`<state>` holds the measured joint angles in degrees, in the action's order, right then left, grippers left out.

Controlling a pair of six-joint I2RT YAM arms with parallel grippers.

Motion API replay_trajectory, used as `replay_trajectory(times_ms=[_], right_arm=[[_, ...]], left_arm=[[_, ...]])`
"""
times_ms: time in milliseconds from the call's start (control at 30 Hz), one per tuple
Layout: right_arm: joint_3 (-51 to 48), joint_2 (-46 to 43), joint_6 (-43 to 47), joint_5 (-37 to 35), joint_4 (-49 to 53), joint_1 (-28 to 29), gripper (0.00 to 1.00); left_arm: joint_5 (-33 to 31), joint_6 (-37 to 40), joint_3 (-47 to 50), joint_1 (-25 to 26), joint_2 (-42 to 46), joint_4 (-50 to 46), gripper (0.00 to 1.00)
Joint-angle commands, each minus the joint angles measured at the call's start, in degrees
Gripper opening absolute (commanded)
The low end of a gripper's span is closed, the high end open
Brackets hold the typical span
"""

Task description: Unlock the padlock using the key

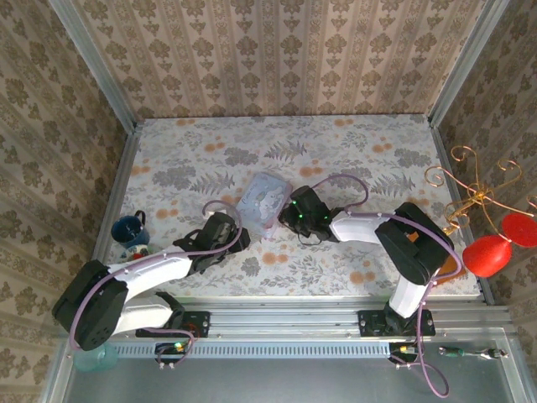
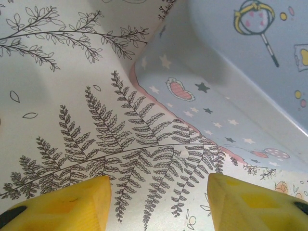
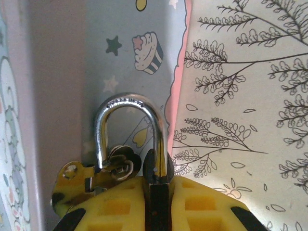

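R pincer (image 3: pixel 158 190) clamps padlock (image 3: pixel 126 102), shackle up, by tin (image 3: pixel 62 72); L pincer (image 2: pixel 159 202) agape.

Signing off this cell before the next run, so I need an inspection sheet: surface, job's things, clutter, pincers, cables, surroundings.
Surface: floral cloth, flat.
Job's things: padlock clamped in the right pincer, shackle toward the pale blue tin; small metal pieces at the shackle's foot, possibly the key.
Clutter: blue mug at the left edge.
Grippers: left pincer open, empty, facing the tin; right pincer shut on the padlock.
Cables: purple cables loop over both arms, no snag seen.
Surroundings: patterned walls; gold wire stand with red shapes, right.
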<state>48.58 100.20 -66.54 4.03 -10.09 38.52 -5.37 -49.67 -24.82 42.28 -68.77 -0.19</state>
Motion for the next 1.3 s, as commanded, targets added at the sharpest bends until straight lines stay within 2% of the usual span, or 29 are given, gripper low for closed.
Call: replay_trajectory(times_ms=[0, 233, 367, 533, 733, 933, 1133, 1200, 1267], right_arm=[[0.7, 1.4, 0.2, 0.8, 2.0, -0.1, 0.15], [-1.0, 0.3, 3.6, -2.0, 5.0, -0.2, 0.18], [-2.3, 0.7, 1.8, 3.6, -1.7, -2.4, 0.18], [-0.5, -0.1, 3.5, 3.5, 1.0, -3.1, 0.18], [-1.4, -2.4, 6.5, 1.2, 7.0, -3.2, 0.19], [-3.7, -6.0, 13.1, 0.1, 13.6, -3.1, 0.22], [-6.1, -9.5, 16.7, -1.0, 18.2, -2.2, 0.25], [-6.9, -11.0, 18.0, -2.1, 19.6, -1.7, 0.31], [-7.8, -12.7, 19.5, -1.8, 19.8, -1.7, 0.41]], left_arm=[[0.6, 1.2, -1.0, -0.1, 2.2, -0.7, 0.58], [-3.1, 4.6, -5.5, 0.4, 6.1, -5.1, 0.63], [-3.7, 7.4, -10.8, 0.3, -0.6, -7.5, 0.65], [-4.2, 6.7, -14.0, 0.2, -7.7, -7.6, 0.65], [-4.0, 6.7, -13.2, 0.0, -7.8, -6.1, 0.64], [-3.0, 9.9, -9.5, 0.0, -1.5, -4.5, 0.65], [-4.7, 13.8, -3.1, -1.2, 9.2, -4.8, 0.66], [-4.8, 15.1, -1.2, -2.6, 12.8, -5.2, 0.66], [-5.2, 17.2, 0.1, -4.3, 15.7, -6.1, 0.69]])
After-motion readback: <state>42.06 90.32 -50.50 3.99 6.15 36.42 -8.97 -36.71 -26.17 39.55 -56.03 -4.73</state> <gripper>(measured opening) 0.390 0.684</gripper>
